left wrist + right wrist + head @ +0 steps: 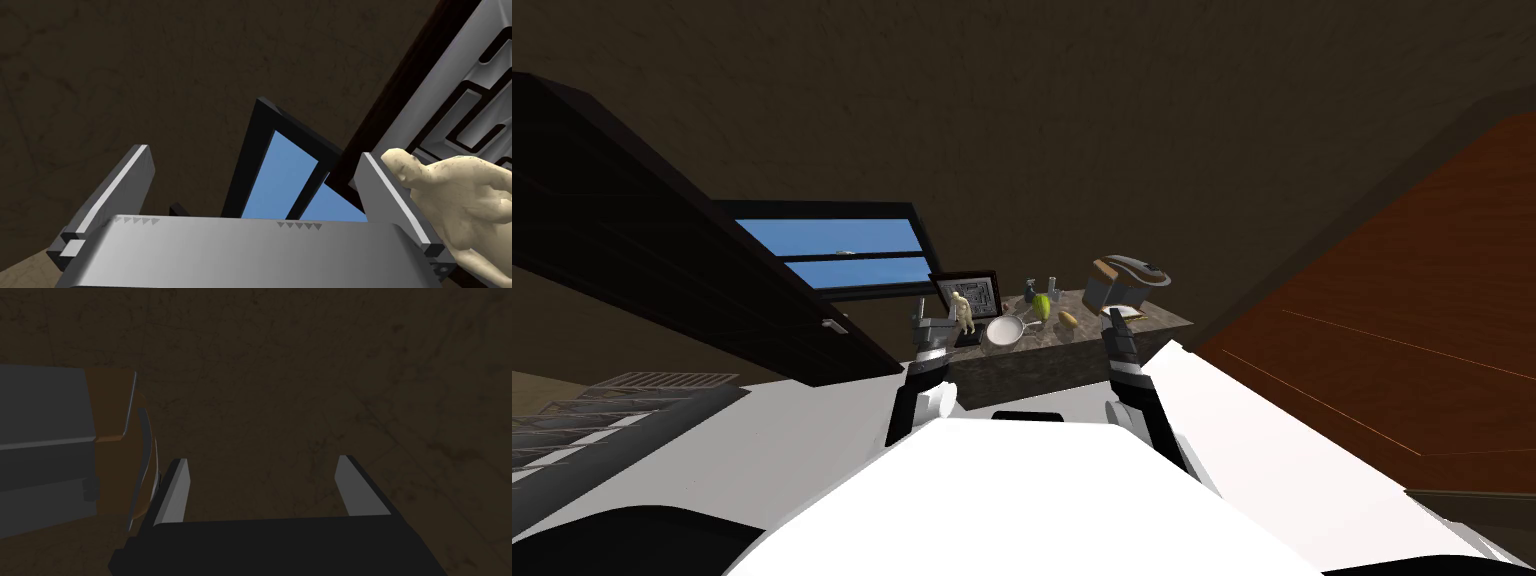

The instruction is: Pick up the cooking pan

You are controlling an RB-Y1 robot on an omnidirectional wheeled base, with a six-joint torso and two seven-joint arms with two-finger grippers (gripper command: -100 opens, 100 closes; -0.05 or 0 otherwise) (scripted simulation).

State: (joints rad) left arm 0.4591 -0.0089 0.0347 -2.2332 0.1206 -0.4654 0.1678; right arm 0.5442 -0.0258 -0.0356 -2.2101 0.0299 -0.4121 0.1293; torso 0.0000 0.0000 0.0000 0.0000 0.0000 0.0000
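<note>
The left hand (252, 151) and right hand (262, 459) hover at the counter (1072, 352) edge, fingers spread, holding nothing; the pale pan (1004, 331) lies between them, beside a figurine (964, 312).

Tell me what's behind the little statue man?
A dark-framed maze picture stands behind the cream figurine. The figurine covers part of the picture, so that bit is hidden.

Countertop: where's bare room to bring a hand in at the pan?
Bare: the countertop's near strip between the white pan and the right gripper. Crowded: figurine and left gripper left of the pan, green vegetable and bottles behind it.
</note>
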